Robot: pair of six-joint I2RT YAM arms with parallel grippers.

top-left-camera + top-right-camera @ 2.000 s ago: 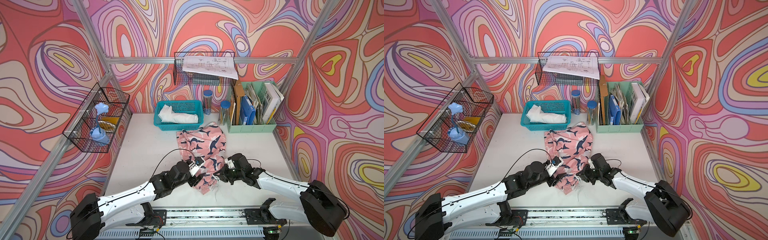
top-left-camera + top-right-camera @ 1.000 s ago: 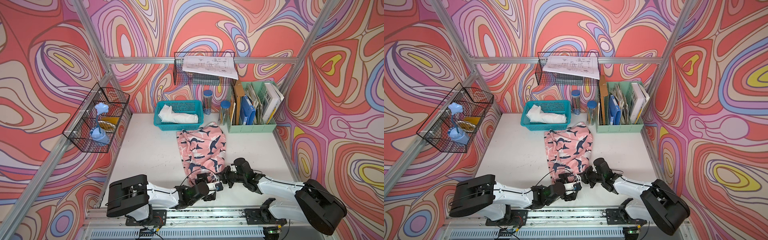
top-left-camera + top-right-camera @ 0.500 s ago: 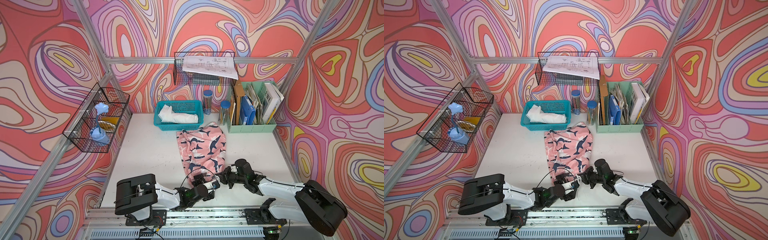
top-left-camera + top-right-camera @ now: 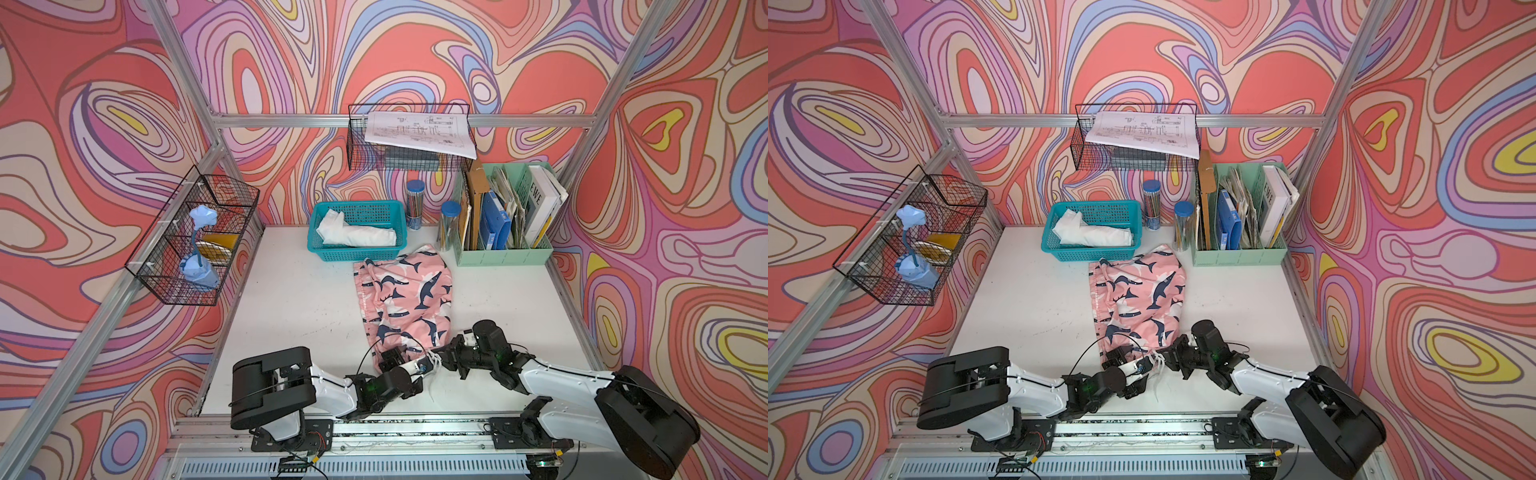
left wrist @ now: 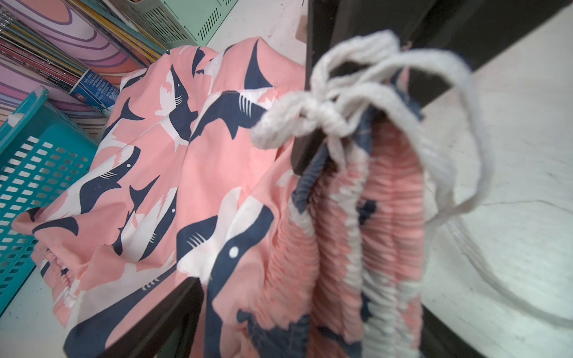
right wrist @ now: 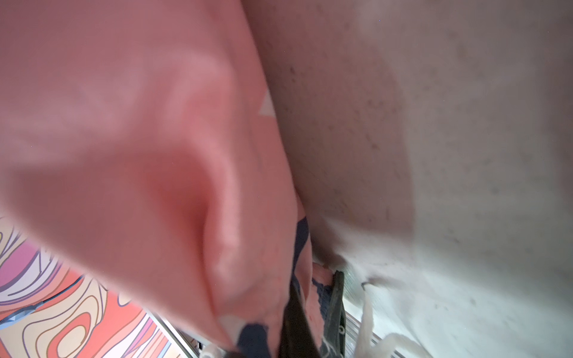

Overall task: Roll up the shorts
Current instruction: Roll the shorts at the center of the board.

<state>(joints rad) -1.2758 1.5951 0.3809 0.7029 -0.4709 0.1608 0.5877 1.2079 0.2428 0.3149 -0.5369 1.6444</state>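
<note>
Place is a robot lab test cell: aluminium frame point(image 4: 332, 121) hung with swirl-printed wall panels point(image 4: 415, 54); white tabletop point(image 4: 299, 299); two robot arms point(image 4: 332, 384) mounted on a slotted rail point(image 4: 415, 430); wire baskets point(image 4: 166, 286).

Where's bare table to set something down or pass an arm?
Widest bare patch: table left of the shorts, between the teal basket and the left arm. A smaller one right of the shorts, before the green file organiser. Crowded: the back edge, and where left tool and right tool meet at the near edge.
</note>
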